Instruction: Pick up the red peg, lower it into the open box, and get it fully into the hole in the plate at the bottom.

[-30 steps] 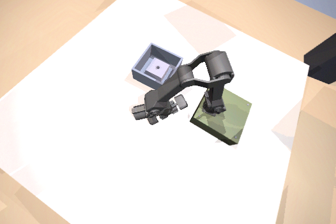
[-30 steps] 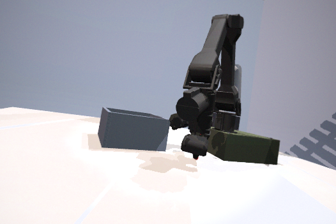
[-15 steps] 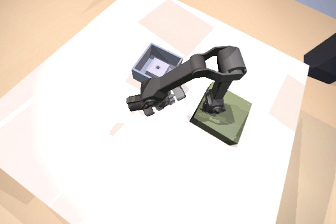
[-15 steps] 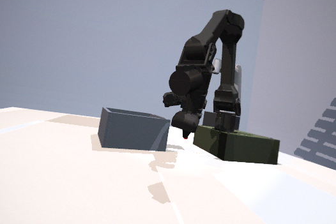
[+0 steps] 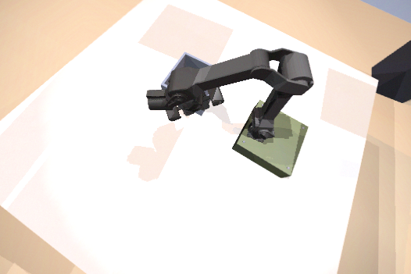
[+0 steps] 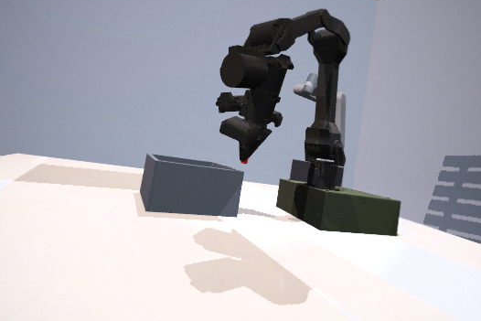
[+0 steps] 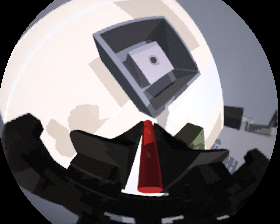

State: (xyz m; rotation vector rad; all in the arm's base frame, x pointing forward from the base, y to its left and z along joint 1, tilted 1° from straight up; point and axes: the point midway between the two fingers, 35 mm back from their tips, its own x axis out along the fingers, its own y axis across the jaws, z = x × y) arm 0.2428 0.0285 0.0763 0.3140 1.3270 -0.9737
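from the top, the arm (image 5: pixel 230 69) reaches out over the open box (image 5: pixel 185 55) (image 6: pixel 192 187) (image 7: pixel 122 75), its wrist joint and forearm hiding most of it, so neither the hole nor the peg can be made out. the arm stands on a green base block (image 5: pixel 269 157) (image 6: pixel 361 214) (image 7: pixel 192 134), well to one side of the box.

in the exterior view the pincer (image 6: pixel 243 158) (image 7: pixel 148 124) hangs above the worktop (image 6: pixel 114 264) (image 7: pixel 55 85), higher than the box's rim and close to its near side, pointing down with a slight lean. a bit of red shows under the fingertips: the low end of the red peg (image 7: pixel 150 165). it is held up clear of the worktop, presumably so that it can pass over the wall. a pale grey arm-like thing (image 6: pixel 341 111) stands behind; it looks out of the way.

in the wrist view the pincer is closed narrowly on the peg, which runs lengthwise between the fingers, likely so that its free end can lead into the hole. beyond it lies the box, with the pale plate (image 7: pixel 145 62) at the bottom and the dark round hole (image 7: pixel 153 60) open. the near corner of the box stands between peg and plate; the walls leave limited room, so the fingers could knock a rim if lowered too soon.
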